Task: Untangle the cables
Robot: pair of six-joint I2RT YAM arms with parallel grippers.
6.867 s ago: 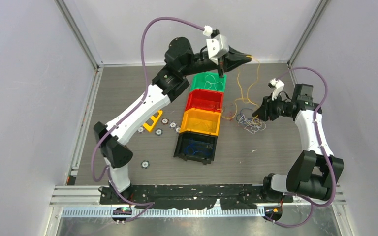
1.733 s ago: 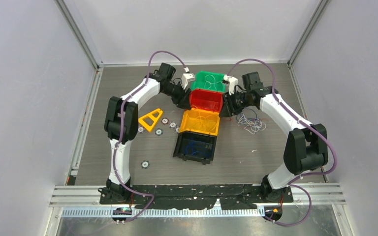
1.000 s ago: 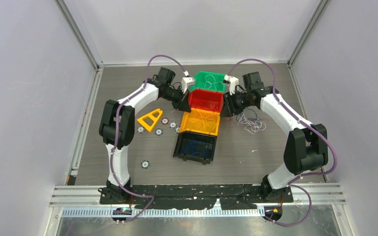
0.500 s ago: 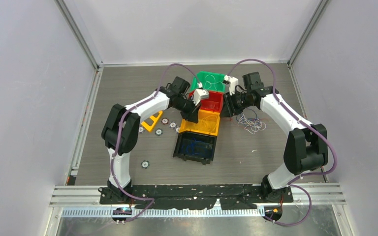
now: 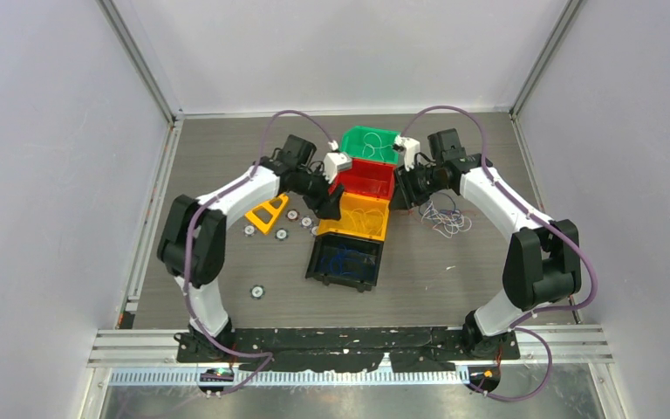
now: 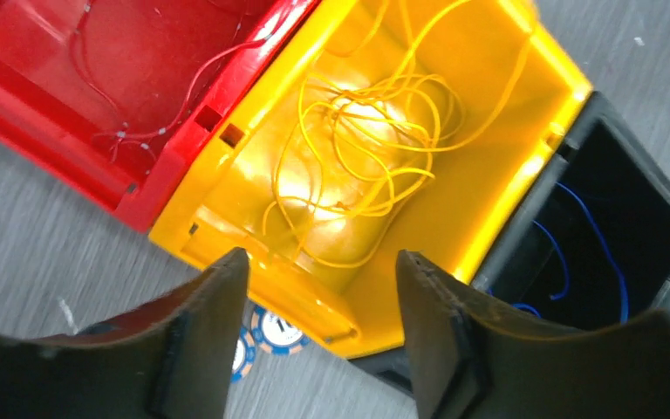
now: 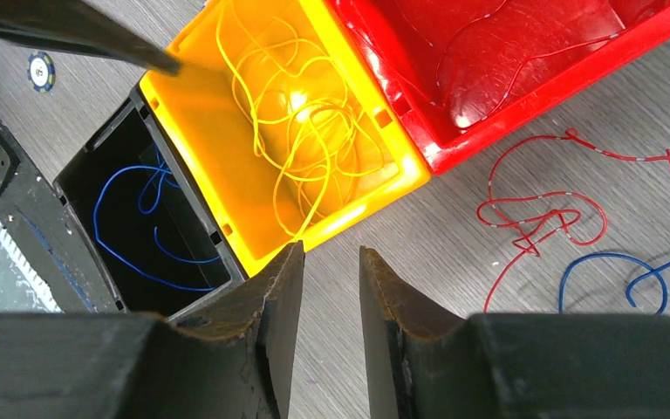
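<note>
Both pairs of jaws hold nothing.
Left jaws wide over yellow cables [image 6: 358,148] in the yellow bin [image 6: 497,201]; right jaws narrow; red cables [image 7: 541,214] loose on the counter [image 7: 454,262], a blue one [image 7: 606,255] cut off.

Four bins [image 5: 354,236] stand in a row down the middle of the surface [image 5: 454,288], with cables [image 6: 358,148] lying in them. Right of the row lie loose cables [image 5: 445,218]; left of it, small discs [image 5: 281,234] and a triangular frame [image 5: 268,212].
</note>
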